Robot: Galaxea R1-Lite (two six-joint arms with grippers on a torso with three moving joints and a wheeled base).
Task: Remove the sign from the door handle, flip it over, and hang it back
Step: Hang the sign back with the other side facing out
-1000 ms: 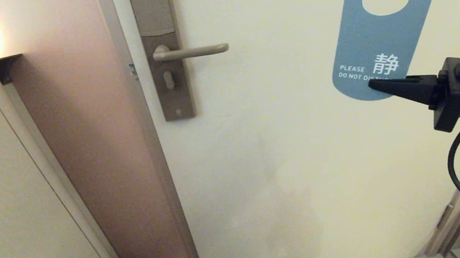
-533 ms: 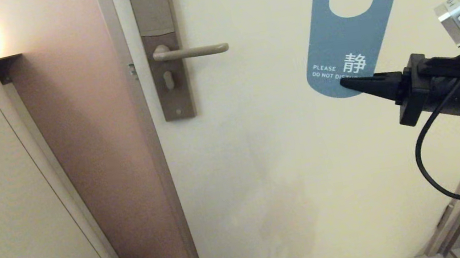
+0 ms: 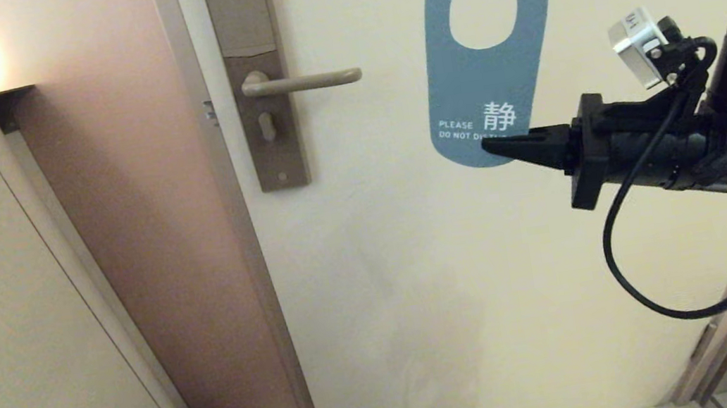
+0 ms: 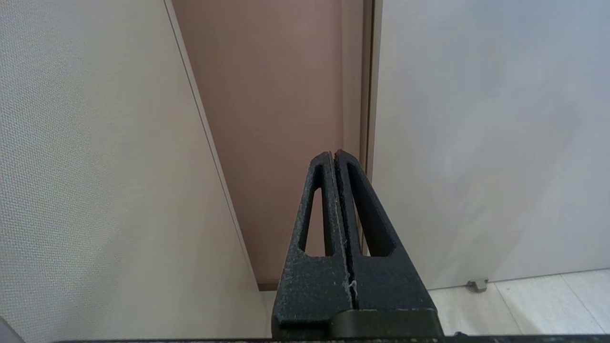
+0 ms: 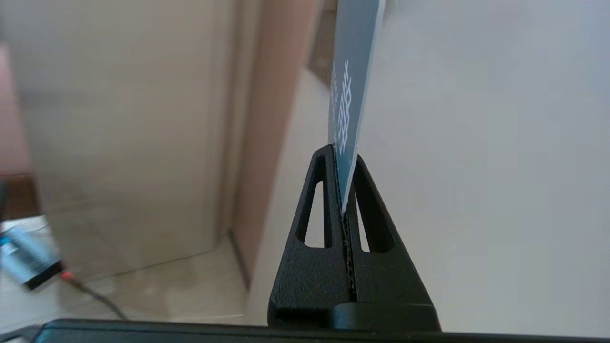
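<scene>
The sign shows its blue "DO NOT DISTURB" side and stands almost upright in front of the door, its oval hole at the top. My right gripper is shut on the sign's lower right edge and reaches in from the right. In the right wrist view the sign rises edge-on out of the right gripper. The door handle is bare, a horizontal lever left of the sign, its tip a short way from the card. My left gripper is shut on nothing, low down, out of the head view.
A tall brownish plate carries the lever, with a keyhole below it. The door frame and a pinkish wall recess lie to the left. A beige cabinet stands at far left. A black cable loops under the right arm.
My right gripper has carried the sign leftward toward the door handle, and the sign has turned from tilted to nearly upright. The left gripper has not moved.
</scene>
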